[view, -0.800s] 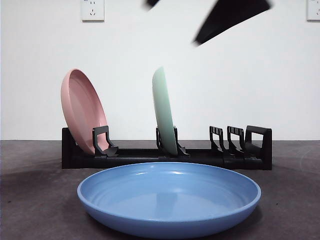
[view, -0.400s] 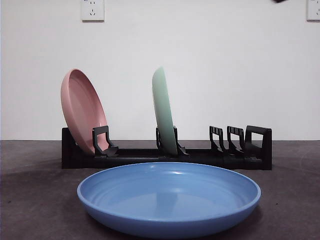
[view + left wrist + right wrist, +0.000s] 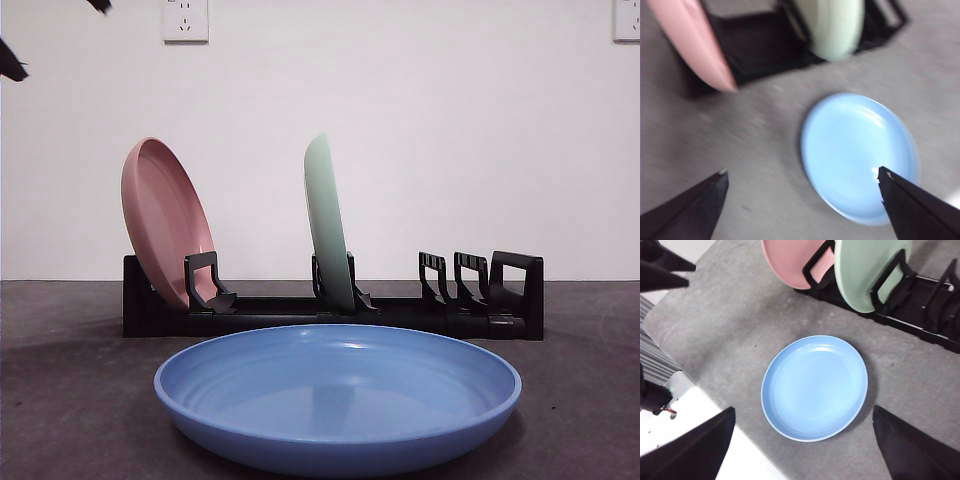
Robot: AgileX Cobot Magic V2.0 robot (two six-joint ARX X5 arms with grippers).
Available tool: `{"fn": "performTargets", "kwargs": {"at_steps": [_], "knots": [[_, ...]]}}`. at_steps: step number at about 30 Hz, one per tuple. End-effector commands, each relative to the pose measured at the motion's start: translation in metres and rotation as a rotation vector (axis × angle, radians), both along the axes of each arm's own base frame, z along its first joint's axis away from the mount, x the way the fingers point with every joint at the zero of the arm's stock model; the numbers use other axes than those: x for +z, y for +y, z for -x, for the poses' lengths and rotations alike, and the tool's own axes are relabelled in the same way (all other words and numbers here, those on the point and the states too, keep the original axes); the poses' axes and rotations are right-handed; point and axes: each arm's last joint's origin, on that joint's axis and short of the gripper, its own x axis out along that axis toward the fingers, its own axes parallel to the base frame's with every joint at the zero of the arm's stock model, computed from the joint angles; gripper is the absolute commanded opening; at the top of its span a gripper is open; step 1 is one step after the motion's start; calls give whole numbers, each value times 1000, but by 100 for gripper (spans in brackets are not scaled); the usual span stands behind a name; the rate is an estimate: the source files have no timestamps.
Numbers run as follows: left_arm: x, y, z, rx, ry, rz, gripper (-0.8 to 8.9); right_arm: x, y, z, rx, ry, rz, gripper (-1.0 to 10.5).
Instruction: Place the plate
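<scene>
While the blue plate [image 3: 338,395] lies flat on the gray table [image 3: 70,400], no gripper touches it. In the front view it sits at 6 o'clock from the black rack [image 3: 335,305], near it but apart. The pink plate [image 3: 165,222] leans in the rack at the 9 o'clock end. The green plate [image 3: 327,222] stands close to upright in the middle. The slots at the 3 o'clock end look free.

The left gripper [image 3: 800,192] hangs above the table with its jaws wide apart, and the blue plate shows between them. That picture is blurry. The right gripper [image 3: 802,440] is also high up with its jaws far apart and nothing in them. The black tips [image 3: 12,60] at the top corner of the front view are the left gripper's jaws.

What could go wrong? The plate is low and smooth, so a jaw may slide off its rim and drop it. A grip on one side only could let it tip. On the way to a slot, it could bump the green plate and knock it over.

The blue plate faces up, hollow side to the ceiling. It is round, so it has no real long side. It just looks wider than tall from the front.
</scene>
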Motion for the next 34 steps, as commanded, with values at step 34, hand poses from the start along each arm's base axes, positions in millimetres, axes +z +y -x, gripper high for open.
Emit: {"fn": "performTargets", "kwargs": {"at_steps": [34], "knots": [[-17,-99,-166,390,-204,-769,458,7,-4,14,45,-28,-52,441]]}}
